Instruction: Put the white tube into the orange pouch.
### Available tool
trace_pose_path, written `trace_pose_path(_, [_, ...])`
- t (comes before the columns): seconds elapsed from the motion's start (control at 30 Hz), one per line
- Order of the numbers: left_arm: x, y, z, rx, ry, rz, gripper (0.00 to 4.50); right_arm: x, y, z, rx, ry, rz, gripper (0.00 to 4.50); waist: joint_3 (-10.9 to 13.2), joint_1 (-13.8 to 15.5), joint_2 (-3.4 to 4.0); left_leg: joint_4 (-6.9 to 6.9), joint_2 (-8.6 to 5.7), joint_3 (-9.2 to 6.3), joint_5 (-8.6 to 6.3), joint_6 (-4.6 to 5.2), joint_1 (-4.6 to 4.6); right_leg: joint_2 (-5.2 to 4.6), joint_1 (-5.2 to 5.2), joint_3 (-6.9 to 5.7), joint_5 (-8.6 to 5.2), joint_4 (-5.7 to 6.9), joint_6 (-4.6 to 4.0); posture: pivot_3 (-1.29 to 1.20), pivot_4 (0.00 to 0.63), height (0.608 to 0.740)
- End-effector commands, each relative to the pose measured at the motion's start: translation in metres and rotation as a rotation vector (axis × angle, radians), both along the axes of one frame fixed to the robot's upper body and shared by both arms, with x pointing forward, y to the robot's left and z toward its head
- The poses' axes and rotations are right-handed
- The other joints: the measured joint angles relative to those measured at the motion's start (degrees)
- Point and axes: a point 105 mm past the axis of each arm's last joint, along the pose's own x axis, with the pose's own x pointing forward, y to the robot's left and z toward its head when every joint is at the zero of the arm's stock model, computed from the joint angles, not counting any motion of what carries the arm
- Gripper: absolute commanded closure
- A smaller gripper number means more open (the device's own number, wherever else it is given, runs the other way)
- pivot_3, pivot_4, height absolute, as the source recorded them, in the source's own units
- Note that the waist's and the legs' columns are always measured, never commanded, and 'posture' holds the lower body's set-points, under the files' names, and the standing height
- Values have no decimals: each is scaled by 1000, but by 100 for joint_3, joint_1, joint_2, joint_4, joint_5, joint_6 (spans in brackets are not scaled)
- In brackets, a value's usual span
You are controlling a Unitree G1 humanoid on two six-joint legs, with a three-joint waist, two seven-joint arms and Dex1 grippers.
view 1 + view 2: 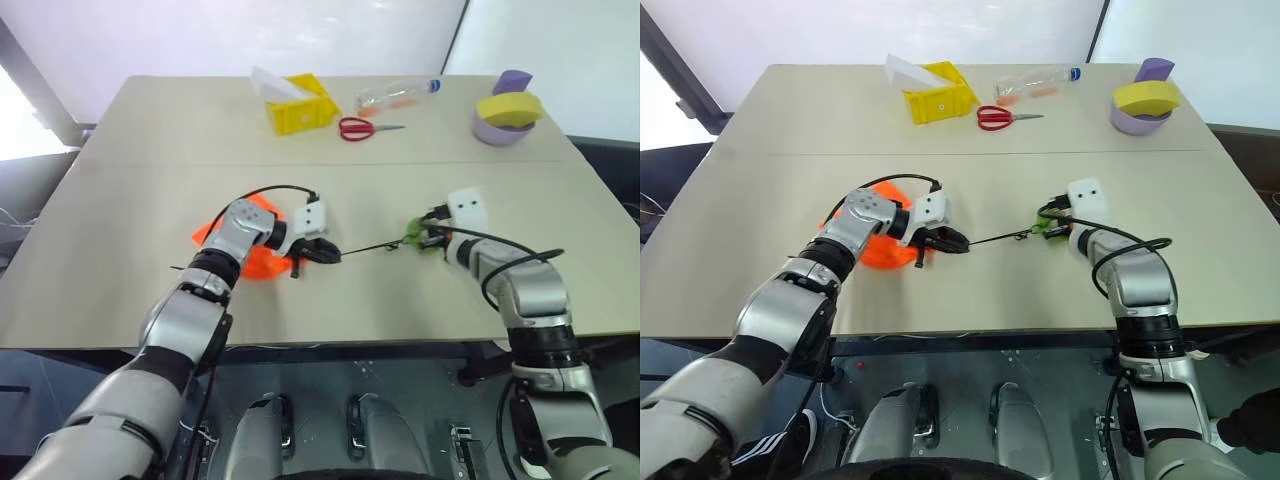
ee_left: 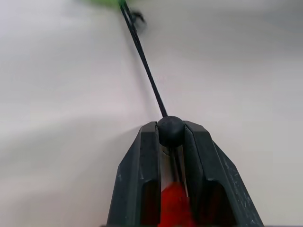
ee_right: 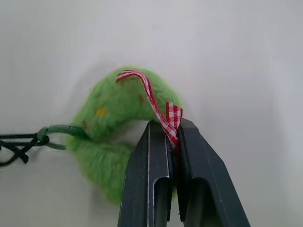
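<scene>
from the head view you see the left gripper clamped on the cord beside the pouch near the table's front edge, and in the right wrist view the right gripper pinches the bobble's ribbon.

The head's two eyes are looking down over the table, while each wrist camera is peering closely along its own fingers, sharing the dark cord.

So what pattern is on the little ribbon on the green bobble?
Red and white gingham check on the ribbon, clearest in the right wrist view.
</scene>
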Motion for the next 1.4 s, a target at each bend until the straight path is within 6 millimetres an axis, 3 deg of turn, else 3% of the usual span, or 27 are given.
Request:
trace_pose_path(0.03, [-7, 20, 7, 32, -29, -23, 4341, 6, -37, 22, -64, -88, -146, 4500, 1, -10, 2, 0, 0, 0, 0, 0, 0, 0, 0, 0, 0, 0, 0, 0, 150, 740])
trace_pose_path(0.23, [-43, 58, 5, 77, 30, -38, 4341, 11, -43, 21, -91, -86, -160, 4500, -1, -21, 10, -1, 2, 1, 0, 0, 7, -1, 2, 5, -1, 6, -1, 0, 150, 740])
trace_pose_path(0.53, [-62, 89, 4, 118, 57, 1, 4341, 15, -48, 22, -113, -84, -167, 4500, 0, -25, 10, 4, 2, 1, 0, 0, 8, -1, 4, 7, -1, 6, -3, 0, 150, 740])
trace_pose_path(0.7, [-65, 90, 3, 97, 57, -8, 4341, 14, -53, 21, -123, -79, -169, 4500, 0, -25, 11, 3, 4, 2, 0, 0, 7, 1, 2, 7, -1, 6, -3, 0, 150, 740])
trace_pose_path(0.87, [-60, 75, 9, -4, 66, 29, 4341, 15, -32, 20, -84, -85, -80, 4500, 0, -24, 11, 3, 4, 4, 0, 0, 8, 1, 3, 7, -1, 7, -3, 0, 150, 740])
trace_pose_path(0.97, [-54, 67, 18, -100, 48, 50, 2862, 11, -18, 11, -40, -61, -12, 3435, 0, 3, 11, 3, 4, 3, 0, 0, 7, 2, 3, 7, -1, 8, -2, 0, 150, 740])
trace_pose_path(1.1, [-57, 62, 35, -221, 98, 57, 764, 8, -9, 13, -16, -68, 38, 1407, 0, -11, 11, 4, 3, 4, 0, 0, 7, 1, 4, 7, -1, 7, -2, 0, 150, 740])
trace_pose_path(1.17, [-59, 60, 47, -290, 124, 62, 0, 7, -1, 20, -1, -92, 103, 467, 0, -13, 11, 5, 3, 3, 0, 0, 8, 1, 5, 7, -1, 8, -2, 0, 150, 740])
trace_pose_path(1.2, [-60, 60, 51, -314, 126, 63, 0, 6, 4, 24, 0, -112, 142, 36, 0, -14, 11, 5, 3, 3, 0, 0, 10, 1, 5, 7, -1, 9, -2, 0, 150, 740])
trace_pose_path(1.4, [-62, 66, 93, -521, 167, 158, 0, -23, 49, 62, 128, -262, 523, 36, 1, -13, 11, 3, 7, 0, 0, 0, 11, 10, 6, 8, 6, 9, 16, 0, 150, 740])
